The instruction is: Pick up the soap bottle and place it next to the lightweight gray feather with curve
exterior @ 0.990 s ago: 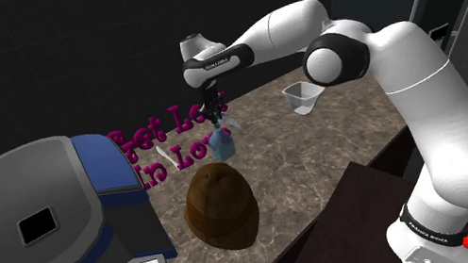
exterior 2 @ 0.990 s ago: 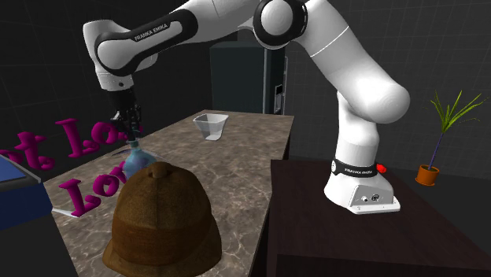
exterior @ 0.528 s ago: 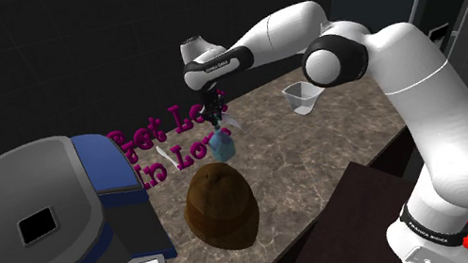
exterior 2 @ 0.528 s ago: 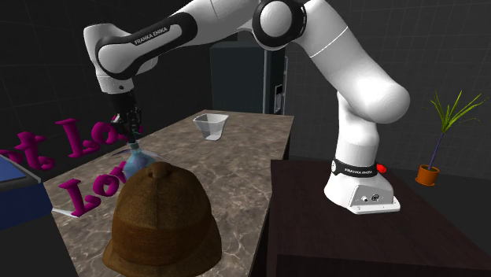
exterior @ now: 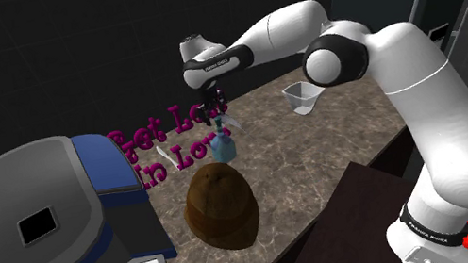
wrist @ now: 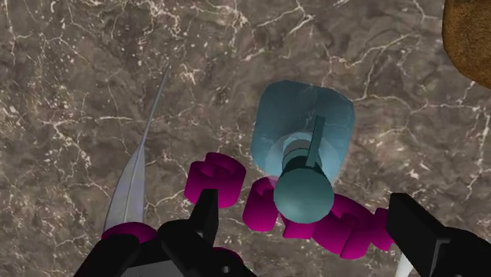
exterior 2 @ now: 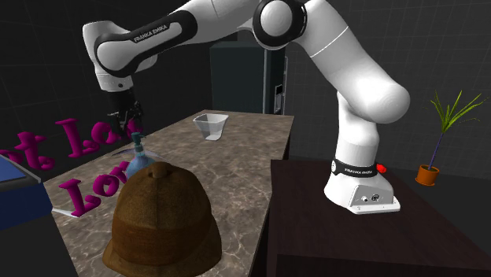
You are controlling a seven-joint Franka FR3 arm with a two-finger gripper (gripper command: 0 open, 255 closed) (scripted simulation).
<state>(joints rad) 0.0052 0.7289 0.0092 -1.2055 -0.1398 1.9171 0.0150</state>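
A pale blue soap bottle (exterior: 222, 146) (exterior 2: 138, 158) (wrist: 304, 130) with a teal pump top stands upright on the marble counter (exterior: 322, 155). My gripper (exterior: 213, 113) (exterior 2: 126, 118) (wrist: 303, 206) hangs just above it, open, the black fingers (wrist: 206, 214) apart on either side of the pump head and not touching it. A thin grey curved feather (wrist: 134, 175) (exterior: 169, 154) lies flat on the counter close beside the bottle, past one finger.
A brown domed hat (exterior: 222, 206) (exterior 2: 164, 220) (wrist: 472, 31) sits near the bottle toward the counter's front. Magenta letters (exterior: 155, 139) (exterior 2: 77, 138) stand behind it. A clear cup (exterior: 301, 97) (exterior 2: 210, 126) is farther along; a blue-grey appliance (exterior: 45, 221) occupies the shoulder view's left.
The fingers have opened and let go of the bottle's pump. The hand has risen slightly. The bottle stays upright on the counter.
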